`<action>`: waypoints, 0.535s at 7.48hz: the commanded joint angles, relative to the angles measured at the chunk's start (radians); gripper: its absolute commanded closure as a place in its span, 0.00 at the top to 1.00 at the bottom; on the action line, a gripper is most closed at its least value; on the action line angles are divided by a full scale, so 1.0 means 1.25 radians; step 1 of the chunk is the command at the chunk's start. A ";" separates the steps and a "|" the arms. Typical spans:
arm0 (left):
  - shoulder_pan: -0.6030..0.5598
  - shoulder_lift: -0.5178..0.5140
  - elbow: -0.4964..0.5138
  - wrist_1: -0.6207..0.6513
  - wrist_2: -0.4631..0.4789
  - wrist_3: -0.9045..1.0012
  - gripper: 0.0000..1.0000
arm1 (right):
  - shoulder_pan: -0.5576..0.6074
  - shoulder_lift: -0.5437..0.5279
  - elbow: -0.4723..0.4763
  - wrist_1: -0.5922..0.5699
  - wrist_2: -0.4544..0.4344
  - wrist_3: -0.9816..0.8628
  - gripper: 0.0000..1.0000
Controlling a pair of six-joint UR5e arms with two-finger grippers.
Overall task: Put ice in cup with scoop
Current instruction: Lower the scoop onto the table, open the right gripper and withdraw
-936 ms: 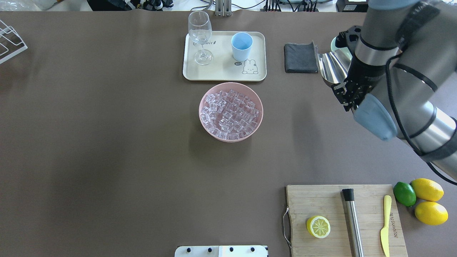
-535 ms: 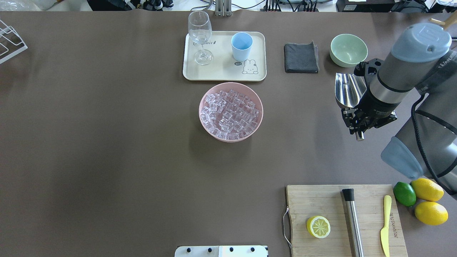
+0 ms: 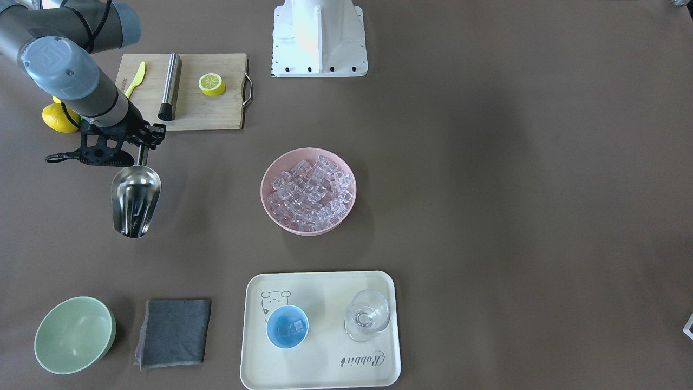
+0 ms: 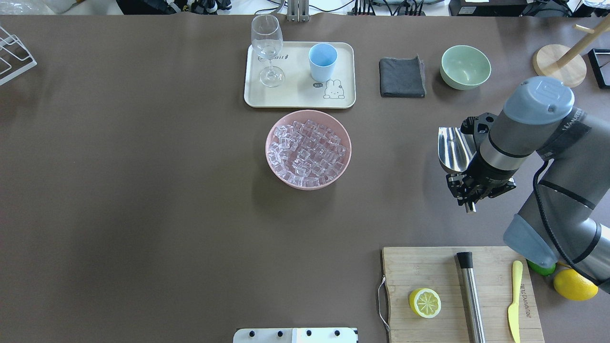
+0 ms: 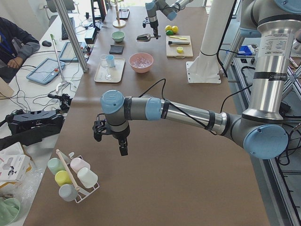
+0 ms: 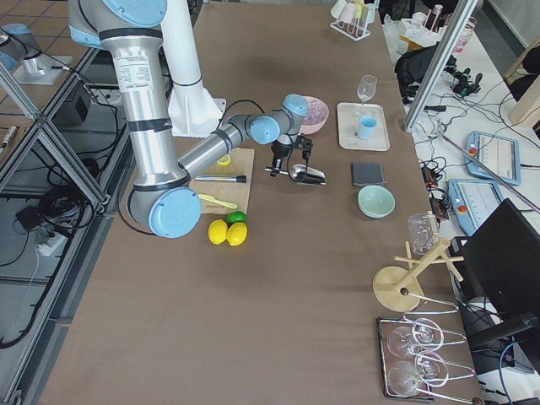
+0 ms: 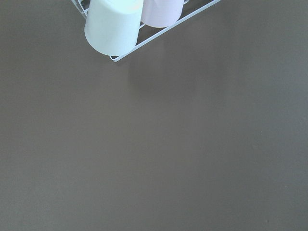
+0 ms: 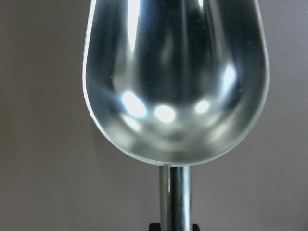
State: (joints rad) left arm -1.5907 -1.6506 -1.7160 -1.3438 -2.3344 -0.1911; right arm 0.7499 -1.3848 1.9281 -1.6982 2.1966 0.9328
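The right hand (image 4: 468, 189) has swung back and turned, clenching the empty scoop (image 4: 452, 150).

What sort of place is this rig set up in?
Most likely a robotics lab staged as a drink-prep counter: operator tablets sit beside the table, and the pink bowl of ice, cutting board and scoop are bar props.

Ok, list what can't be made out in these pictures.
- Left tool: seen only in the exterior left view, too small to tell open or shut.
- Lime: overhead, mostly hidden behind the right arm.
- Ice in the cup: front-facing view, too small to count.
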 commanded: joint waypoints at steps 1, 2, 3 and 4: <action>0.000 0.000 -0.005 0.000 0.000 -0.001 0.98 | -0.037 -0.003 -0.024 0.010 0.036 0.020 0.00; 0.000 0.000 -0.007 0.000 0.001 -0.002 0.98 | -0.038 -0.003 -0.031 0.014 0.032 0.017 0.00; 0.000 0.000 -0.007 0.000 0.001 -0.002 0.98 | -0.037 -0.005 -0.042 0.035 0.030 0.017 0.00; 0.000 0.000 -0.008 0.000 0.001 -0.002 0.98 | -0.037 -0.013 -0.054 0.062 0.030 0.018 0.00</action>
State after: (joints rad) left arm -1.5907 -1.6506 -1.7236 -1.3438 -2.3335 -0.1930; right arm 0.7047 -1.3902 1.8846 -1.6664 2.2340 0.9543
